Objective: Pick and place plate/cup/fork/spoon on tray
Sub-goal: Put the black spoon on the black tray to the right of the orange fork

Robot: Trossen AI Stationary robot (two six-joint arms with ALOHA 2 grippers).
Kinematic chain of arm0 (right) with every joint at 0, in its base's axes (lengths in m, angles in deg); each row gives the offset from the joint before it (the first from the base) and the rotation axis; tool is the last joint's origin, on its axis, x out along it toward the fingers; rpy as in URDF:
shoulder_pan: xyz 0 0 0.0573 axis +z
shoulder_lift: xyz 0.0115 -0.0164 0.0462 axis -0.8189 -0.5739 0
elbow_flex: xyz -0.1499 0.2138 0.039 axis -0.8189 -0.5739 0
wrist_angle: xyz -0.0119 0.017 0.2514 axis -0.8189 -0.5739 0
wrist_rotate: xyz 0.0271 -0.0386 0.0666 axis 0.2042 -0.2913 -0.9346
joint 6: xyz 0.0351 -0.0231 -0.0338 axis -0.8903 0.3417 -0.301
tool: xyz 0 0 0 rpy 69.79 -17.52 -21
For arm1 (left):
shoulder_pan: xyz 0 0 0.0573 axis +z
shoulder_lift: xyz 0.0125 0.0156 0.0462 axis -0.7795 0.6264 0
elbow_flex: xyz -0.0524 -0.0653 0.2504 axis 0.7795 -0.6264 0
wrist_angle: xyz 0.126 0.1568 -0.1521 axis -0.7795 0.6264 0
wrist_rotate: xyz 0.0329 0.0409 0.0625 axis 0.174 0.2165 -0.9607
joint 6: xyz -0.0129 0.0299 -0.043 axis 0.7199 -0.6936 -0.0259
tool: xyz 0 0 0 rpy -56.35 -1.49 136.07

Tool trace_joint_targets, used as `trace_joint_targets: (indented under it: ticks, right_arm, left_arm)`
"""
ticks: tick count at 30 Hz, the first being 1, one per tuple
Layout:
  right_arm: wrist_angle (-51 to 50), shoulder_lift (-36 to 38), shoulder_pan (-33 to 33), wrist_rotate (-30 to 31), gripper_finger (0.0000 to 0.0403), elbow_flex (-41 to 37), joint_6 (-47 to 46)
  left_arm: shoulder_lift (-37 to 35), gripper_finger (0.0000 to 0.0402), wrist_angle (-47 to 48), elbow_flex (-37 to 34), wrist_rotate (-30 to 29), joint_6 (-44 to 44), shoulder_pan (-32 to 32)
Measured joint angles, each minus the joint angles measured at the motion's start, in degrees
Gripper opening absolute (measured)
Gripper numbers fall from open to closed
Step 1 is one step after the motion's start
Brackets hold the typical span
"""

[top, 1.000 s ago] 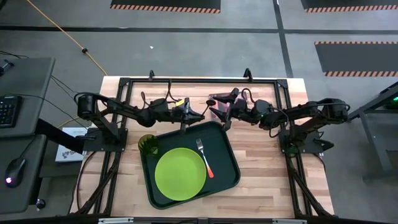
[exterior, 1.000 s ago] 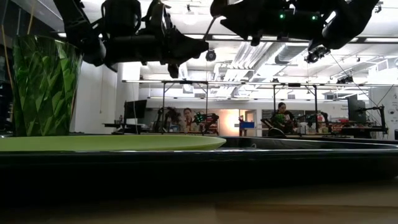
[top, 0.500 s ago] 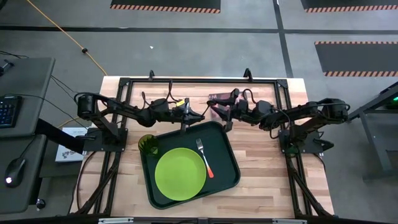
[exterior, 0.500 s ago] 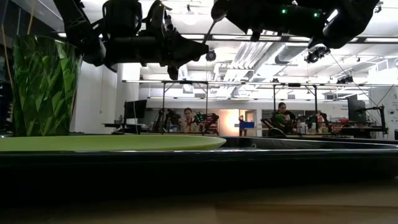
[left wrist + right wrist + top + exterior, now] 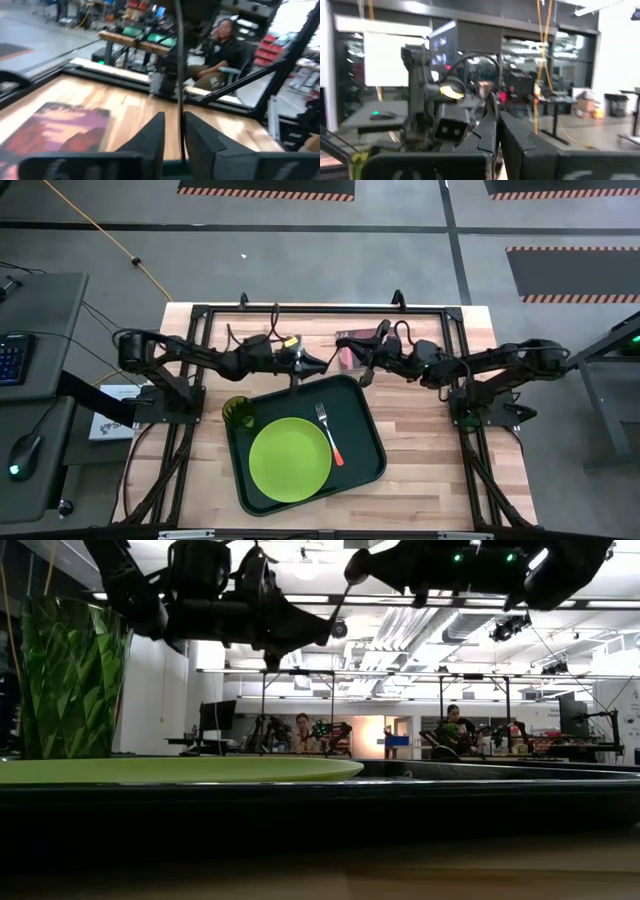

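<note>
The dark-green tray (image 5: 365,460) lies mid-table. On it are the lime plate (image 5: 290,459), the orange-handled fork (image 5: 330,435) to the plate's right and the cup (image 5: 237,411) in the tray's far left corner. Above the tray's far edge my two grippers meet tip to tip. The thin dark spoon (image 5: 338,600) slants up from my left gripper (image 5: 322,628) to my right gripper (image 5: 352,565). Its handle (image 5: 178,75) runs between the left fingers, which stand slightly apart. The right fingers (image 5: 490,132) are shut. My left gripper has the spoon's handle (image 5: 180,135) running forward between its two fingers (image 5: 152,137), with a gap wider than the handle. I cannot tell whether they touch it. My right gripper is shut on the spoon's upper end (image 5: 346,578), coming level from the table's right. The spoon is slanted and clear of the tray. Which part it holds is hidden by the fingers.
A reddish picture-covered book (image 5: 349,356) lies on the wood beyond the tray's far edge, below my right gripper, and shows in the left wrist view as the book (image 5: 65,130). Bare wood lies right of the tray (image 5: 430,450). People sit at benches far behind the table.
My right gripper has shut: its fingers stood spread beside the left gripper's tip a second ago and are now together at the spoon's upper end. It has also risen a little. My left gripper has stayed nearly in place above the tray's far edge.
</note>
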Motion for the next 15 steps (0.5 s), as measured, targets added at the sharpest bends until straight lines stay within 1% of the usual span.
trace_joint_targets:
  ticks: [4,7,10,11,13,15]
  right_arm:
    - [-10.8,6.2,0.9,3.6,0.0003,0.0,0.3]
    - [-17.2,9.7,2.2,6.1,0.0002,0.0,0.5]
    - [-22.0,12.4,3.9,9.2,0.0001,0.0,1.5]
    - [-24.1,13.3,4.3,9.4,0.0001,0.0,1.2]
    - [-29.3,15.0,4.7,8.0,0.0001,0.0,-1.7]
    - [-34.7,16.3,4.4,2.1,0.0001,0.0,-7.3]
  left_arm:
    - [-5.7,0.0098,9.9,0.0,0.1,-0.5,2.4]
    - [-10.1,0.0124,15.1,0.0,0.2,-0.7,3.6]
    - [-14.8,0.0144,19.9,0.0,0.3,-2.0,4.4]
    - [-16.2,0.0149,21.1,0.0,0.3,-2.4,4.6]
    - [-19.3,0.0157,23.6,-0.1,0.3,-3.6,4.6]
    - [-22.3,0.0162,23.5,-0.7,0.3,-5.1,4.6]
